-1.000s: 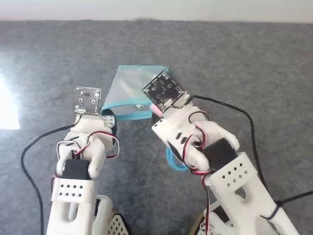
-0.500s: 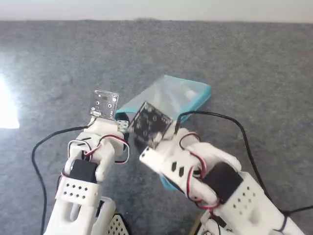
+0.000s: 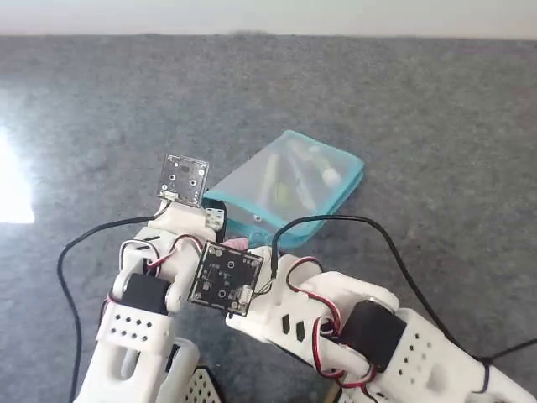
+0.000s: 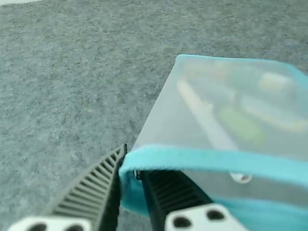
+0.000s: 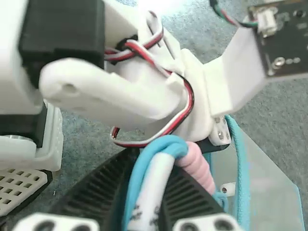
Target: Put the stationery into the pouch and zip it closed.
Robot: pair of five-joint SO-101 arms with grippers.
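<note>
The translucent pouch (image 3: 289,189) with teal edging lies on the grey table, and several pens and other stationery (image 3: 285,180) show through its side. My left gripper (image 3: 214,218) is at the pouch's near left corner. In the left wrist view it (image 4: 131,163) is shut on the pouch's (image 4: 216,125) teal rim. My right gripper (image 5: 161,168) is shut on a blue cord (image 5: 154,154) bundled with a pink ridged piece (image 5: 197,166) and a white piece. That pink piece (image 3: 237,243) peeks out by the right arm's camera board, close beside the left arm.
Grey carpet-like table (image 3: 419,109) lies open to the far side and to the right of the pouch. The two arms crowd together at the front; the left arm's white body (image 5: 120,91) looms just beyond my right gripper. A pale wall runs along the back edge.
The pouch has swung round and shifted right, its stationery now showing. The right arm has drawn back toward the front left, next to the left arm. The left arm shifted slightly right.
</note>
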